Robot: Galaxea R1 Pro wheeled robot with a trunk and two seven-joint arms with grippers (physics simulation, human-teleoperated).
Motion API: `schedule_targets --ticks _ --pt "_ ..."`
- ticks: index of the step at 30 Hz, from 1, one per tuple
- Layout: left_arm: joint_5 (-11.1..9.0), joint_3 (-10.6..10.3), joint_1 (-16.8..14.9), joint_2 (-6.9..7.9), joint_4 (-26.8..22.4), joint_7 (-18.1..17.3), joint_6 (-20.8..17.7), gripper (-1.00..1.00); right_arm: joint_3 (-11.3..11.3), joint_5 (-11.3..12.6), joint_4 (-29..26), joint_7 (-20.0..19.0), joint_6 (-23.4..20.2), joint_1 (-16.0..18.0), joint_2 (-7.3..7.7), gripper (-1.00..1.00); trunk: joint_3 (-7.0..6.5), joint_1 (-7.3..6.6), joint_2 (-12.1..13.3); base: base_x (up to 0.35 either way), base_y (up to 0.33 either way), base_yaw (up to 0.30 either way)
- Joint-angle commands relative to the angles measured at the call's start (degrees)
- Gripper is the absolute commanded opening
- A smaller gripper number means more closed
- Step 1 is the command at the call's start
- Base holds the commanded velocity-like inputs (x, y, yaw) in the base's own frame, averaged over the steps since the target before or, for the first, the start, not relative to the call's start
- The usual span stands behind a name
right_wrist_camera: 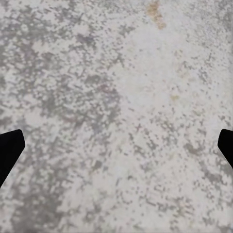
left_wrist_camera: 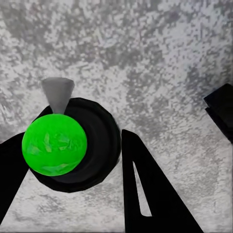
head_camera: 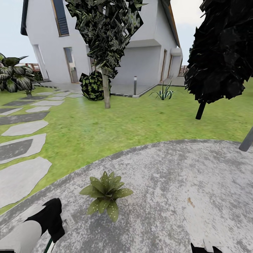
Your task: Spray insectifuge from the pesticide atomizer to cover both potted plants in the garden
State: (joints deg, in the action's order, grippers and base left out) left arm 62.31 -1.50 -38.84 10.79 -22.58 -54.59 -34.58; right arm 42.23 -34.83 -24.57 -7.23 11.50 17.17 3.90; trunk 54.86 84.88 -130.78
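Observation:
In the left wrist view the pesticide atomizer (left_wrist_camera: 54, 144) is seen end-on: a bright green round cap on a black body with a grey nozzle cone. My left gripper (left_wrist_camera: 73, 160) is shut on it, one black finger on each side, above the stone patio (left_wrist_camera: 160, 58). In the head view that left gripper (head_camera: 51, 219) hangs at the lower left, just left of a potted plant (head_camera: 105, 195), a low rosette of pointed green leaves that hide its pot. My right gripper (right_wrist_camera: 116, 150) is open over bare stone; its tips (head_camera: 205, 248) peek in at the bottom edge. The second potted plant is out of view.
The round grey patio (head_camera: 182, 182) borders a green lawn (head_camera: 116, 123). Pale stepping stones (head_camera: 21, 147) run along the left. Two dark trees (head_camera: 105, 52) (head_camera: 221, 52), a dark bush (head_camera: 92, 86) and a white house (head_camera: 140, 42) stand beyond. A grey pole (head_camera: 246, 140) leans at the right edge.

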Motion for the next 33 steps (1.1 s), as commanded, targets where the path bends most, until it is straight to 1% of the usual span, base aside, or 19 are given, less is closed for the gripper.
schedule_targets --ticks 1,5,6,7,9,12,14,21,23,29,33 --pt "0.02 -0.11 0.12 0.19 -0.24 -0.34 -0.41 -1.00 0.49 -0.32 -0.02 -0.44 0.27 0.06 -0.03 1.00 0.05 -0.01 -0.02 0.000 0.000 0.000" --pt "-0.01 0.01 0.24 0.22 -3.16 -0.06 -0.50 -1.00 0.49 -0.32 -0.02 -0.43 0.27 0.07 -0.03 1.00 0.05 -0.01 -0.02 0.000 0.000 0.000" --pt "-0.07 0.43 0.15 0.02 -6.18 -0.23 -0.64 -1.00 0.49 -0.32 -0.03 -0.42 0.27 0.07 -0.03 1.00 0.05 -0.01 -0.02 0.000 0.000 0.000" --pt "-0.08 1.05 -0.07 -0.18 -7.03 -0.47 -0.65 -1.00 0.49 -0.32 -0.03 -0.42 0.27 0.07 -0.03 1.00 0.05 -0.01 -0.02 0.000 0.000 0.000" --pt "-0.08 1.51 -0.71 -0.40 -7.59 -0.93 -0.78 -1.00 0.49 -0.32 -0.04 -0.42 0.27 0.07 -0.03 1.00 0.05 -0.01 -0.02 0.000 0.000 0.000" --pt "-0.10 1.57 -1.29 -0.36 -7.64 -1.38 -0.77 -1.00 0.49 -0.32 -0.04 -0.44 0.27 0.12 -0.03 1.00 0.05 -0.01 -0.02 0.000 0.000 0.000" --pt "-0.15 1.62 -0.99 -0.32 -7.53 -1.45 -0.70 -1.00 0.49 -0.32 -0.04 -0.42 0.27 0.11 -0.03 1.00 0.05 -0.01 -0.02 0.000 0.000 -0.083" --pt "-0.17 1.69 -0.55 -0.34 -6.81 -1.43 -0.42 -1.00 0.49 -0.34 -0.04 -0.42 0.27 0.08 -0.03 1.00 0.05 -0.01 -0.02 -0.004 0.000 -0.236" --pt "-0.17 1.65 -0.54 -0.40 -6.68 -1.42 -0.41 -1.00 0.49 -0.34 -0.04 -0.44 0.27 0.06 -0.03 1.00 0.05 -0.01 -0.02 -0.180 0.045 -0.261" --pt "-0.17 1.83 -0.61 -0.46 -6.67 -1.44 -0.66 -1.00 0.49 -0.34 -0.03 -0.43 0.27 0.10 -0.03 1.00 0.05 -0.01 -0.02 -0.181 0.237 -0.262" --pt "-0.08 1.60 -0.63 -0.50 -6.87 -1.48 -0.76 -1.00 0.50 -0.32 -0.04 -0.42 0.27 0.06 -0.03 1.00 0.05 -0.01 -0.02 0.091 0.321 -0.077"
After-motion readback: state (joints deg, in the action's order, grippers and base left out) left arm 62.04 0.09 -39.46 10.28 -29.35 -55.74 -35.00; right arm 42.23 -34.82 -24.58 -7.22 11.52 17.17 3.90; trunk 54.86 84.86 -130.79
